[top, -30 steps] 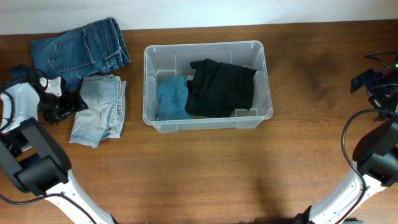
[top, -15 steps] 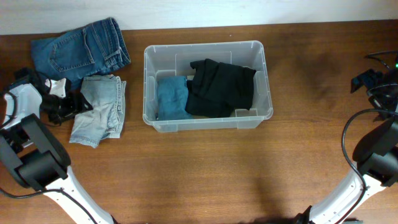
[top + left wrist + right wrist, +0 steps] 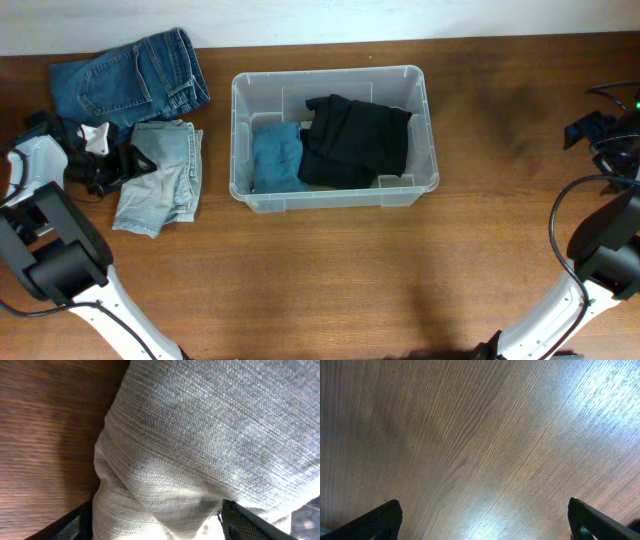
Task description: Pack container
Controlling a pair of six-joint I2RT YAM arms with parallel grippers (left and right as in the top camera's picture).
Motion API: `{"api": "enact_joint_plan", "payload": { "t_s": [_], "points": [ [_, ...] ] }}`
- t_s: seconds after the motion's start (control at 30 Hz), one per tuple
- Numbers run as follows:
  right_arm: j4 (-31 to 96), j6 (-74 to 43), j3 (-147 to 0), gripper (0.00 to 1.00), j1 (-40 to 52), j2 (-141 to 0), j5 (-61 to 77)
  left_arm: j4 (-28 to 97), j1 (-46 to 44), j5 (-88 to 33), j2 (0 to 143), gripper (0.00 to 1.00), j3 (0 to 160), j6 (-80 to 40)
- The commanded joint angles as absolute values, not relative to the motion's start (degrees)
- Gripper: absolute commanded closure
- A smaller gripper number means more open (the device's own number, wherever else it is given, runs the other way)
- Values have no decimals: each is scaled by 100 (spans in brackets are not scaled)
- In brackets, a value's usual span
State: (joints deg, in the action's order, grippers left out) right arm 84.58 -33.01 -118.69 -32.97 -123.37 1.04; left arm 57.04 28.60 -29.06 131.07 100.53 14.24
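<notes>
While the left end effector (image 3: pixel 128 165) stands spread astride the edge of the pale jeans (image 3: pixel 165 180) | container (image 3: pixel 330 200) sits well beyond the jeans from it, holding a teal garment (image 3: pixel 275 158) and a black garment (image 3: pixel 355 140) | right end effector (image 3: pixel 487 522) gapes over the tabletop (image 3: pixel 330 280) | risk: a shallow pinch could catch one layer, unravelling the folds or snagging the rim.
</notes>
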Motion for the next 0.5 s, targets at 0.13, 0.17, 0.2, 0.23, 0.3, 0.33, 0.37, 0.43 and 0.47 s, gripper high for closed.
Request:
{"api": "enact_joint_plan", "payload": {
  "t_s": [0.13, 0.17, 0.2, 0.23, 0.3, 0.33, 0.37, 0.43, 0.47],
  "points": [
    [8455, -3352, -11850, 2, -3304, -12230, 14, 5826, 2827, -3170, 13469, 39, 9933, 1638],
    [8453, -3352, -11850, 2, -3304, -12230, 14, 5826, 2827, -3170, 13480, 44, 9926, 1638],
    [8455, -3350, -11850, 2, -3304, -12230, 14, 5837, 2827, -3170, 13485, 49, 9926, 1636],
    [8455, -3352, -11850, 2, -3304, -12230, 14, 5839, 2827, -3173, 13489, 55, 9926, 1636],
    [8455, -3350, -11850, 2, -3304, -12230, 14, 5848, 2827, -3173, 13489, 66, 9926, 1636],
    [8455, -3350, -11850, 2, -3304, -12230, 14, 5859, 2827, -3173, 13489, 74, 9926, 1636],
    [8455, -3350, -11850, 2, -3304, -12230, 14, 5865, 2829, -3173, 13489, 81, 9926, 1636],
    [8455, -3350, -11850, 2, -3304, -12230, 14, 5865, 2829, -3177, 13489, 94, 9926, 1636],
    [8455, -3352, -11850, 2, -3304, -12230, 14, 5865, 2829, -3179, 13489, 99, 9926, 1634]
  ]
}}
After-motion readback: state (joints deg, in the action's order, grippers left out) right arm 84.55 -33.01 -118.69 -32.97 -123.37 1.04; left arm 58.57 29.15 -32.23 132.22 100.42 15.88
